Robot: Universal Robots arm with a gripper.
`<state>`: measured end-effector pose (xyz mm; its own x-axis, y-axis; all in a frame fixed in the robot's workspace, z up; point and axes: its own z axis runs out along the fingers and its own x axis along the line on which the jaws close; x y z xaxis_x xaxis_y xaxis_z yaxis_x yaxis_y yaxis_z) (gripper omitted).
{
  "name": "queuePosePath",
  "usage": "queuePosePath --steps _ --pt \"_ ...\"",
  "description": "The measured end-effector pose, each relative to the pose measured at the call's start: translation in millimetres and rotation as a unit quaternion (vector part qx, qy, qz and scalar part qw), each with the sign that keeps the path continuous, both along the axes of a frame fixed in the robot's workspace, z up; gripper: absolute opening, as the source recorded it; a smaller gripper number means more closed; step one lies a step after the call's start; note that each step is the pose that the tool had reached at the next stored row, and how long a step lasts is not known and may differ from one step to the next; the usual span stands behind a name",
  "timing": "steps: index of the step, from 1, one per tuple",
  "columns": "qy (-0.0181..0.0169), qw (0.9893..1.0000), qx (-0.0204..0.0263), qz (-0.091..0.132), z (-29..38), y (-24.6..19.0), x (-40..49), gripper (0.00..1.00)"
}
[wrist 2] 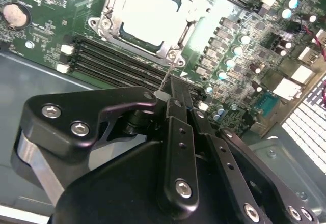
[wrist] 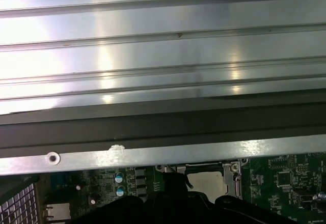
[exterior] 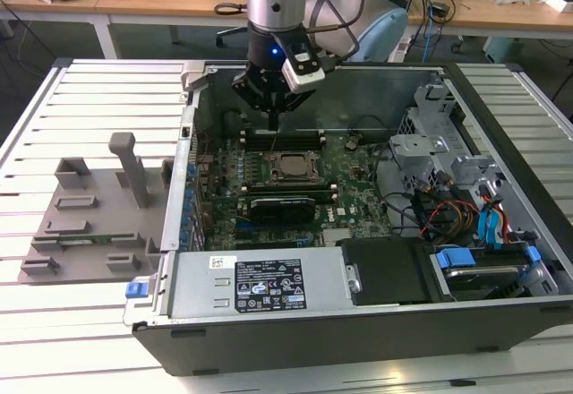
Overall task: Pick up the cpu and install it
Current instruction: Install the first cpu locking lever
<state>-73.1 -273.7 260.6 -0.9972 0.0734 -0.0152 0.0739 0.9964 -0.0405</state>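
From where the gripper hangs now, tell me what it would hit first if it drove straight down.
Probably the memory slots beside the socket frame, not the cpu seated inside it. In the exterior view the gripper hangs over the motherboard's far edge, just beyond the socket. Depth is unclear, so treat this as a guess.

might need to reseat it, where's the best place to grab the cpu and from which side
By two opposite edges of the cpu, coming straight down: it lies flat in the socket frame with its silvery top facing up, so a sideways approach looks blocked by the frame.
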Motion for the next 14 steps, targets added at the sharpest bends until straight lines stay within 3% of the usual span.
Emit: queuePosePath --steps 6,11,12,13,14 --pt "0.0 1.0 0.0001 0.001 -0.1 0.0 1.3 0.11" --pt "0.0 0.9988 0.0001 0.048 -1.6 0.0 1.4 0.11" --pt "0.0 0.9988 0.0001 0.049 -2.4 0.0 1.5 0.11" --pt "0.0 0.9988 0.001 0.049 -6.6 0.0 1.6 0.11" --pt "-0.0005 0.9987 0.0107 0.049 -8.3 -0.1 1.5 0.11"
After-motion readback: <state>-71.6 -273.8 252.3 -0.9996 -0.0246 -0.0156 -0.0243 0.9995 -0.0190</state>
